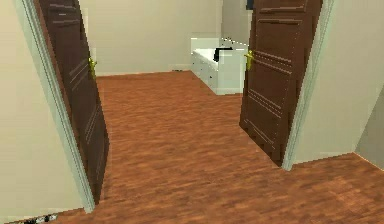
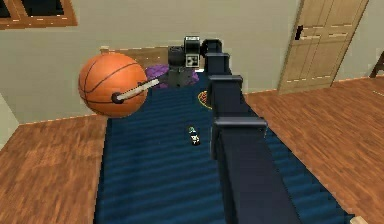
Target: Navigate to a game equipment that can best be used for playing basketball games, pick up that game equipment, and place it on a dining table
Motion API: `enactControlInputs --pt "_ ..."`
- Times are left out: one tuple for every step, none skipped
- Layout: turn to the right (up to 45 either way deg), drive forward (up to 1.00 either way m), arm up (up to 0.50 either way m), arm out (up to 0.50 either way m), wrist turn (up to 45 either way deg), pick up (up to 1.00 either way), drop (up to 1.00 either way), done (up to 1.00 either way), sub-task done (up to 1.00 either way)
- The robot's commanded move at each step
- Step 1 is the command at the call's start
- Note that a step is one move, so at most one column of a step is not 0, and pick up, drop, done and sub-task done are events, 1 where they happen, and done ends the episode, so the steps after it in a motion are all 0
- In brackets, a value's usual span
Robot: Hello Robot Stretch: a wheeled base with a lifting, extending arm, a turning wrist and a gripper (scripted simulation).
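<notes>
Ahead, a tight gap ran past the door (image 1: 278, 75) onto open floor. Clipping it could have jolted the load free. Sideways, the gripper (image 2: 125, 96) held the ball (image 2: 105, 78) aloft over the bed — arm (image 2: 235, 140) sticking far out.

Basketball (image 2: 108, 80): round, orange with dark seams, hanging at the far end of the gripper (image 2: 124, 96), clear of the floor, above the edge of a blue-covered bed (image 2: 150, 170).
</notes>
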Motion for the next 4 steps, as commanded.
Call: enactControlInputs --pt "0.0 0.0 0.0 0.0 -45.0 0.0 0.0 0.0 0.0" --pt "0.0 0.0 0.0 0.0 -27.0 0.0 0.0 0.0 0.0" --pt "0.0 0.0 0.0 -0.36 0.0 0.0 0.0 0.0 0.0" --pt "-45.0 0.0 0.0 0.0 0.0 0.0 0.0 0.0 0.0"
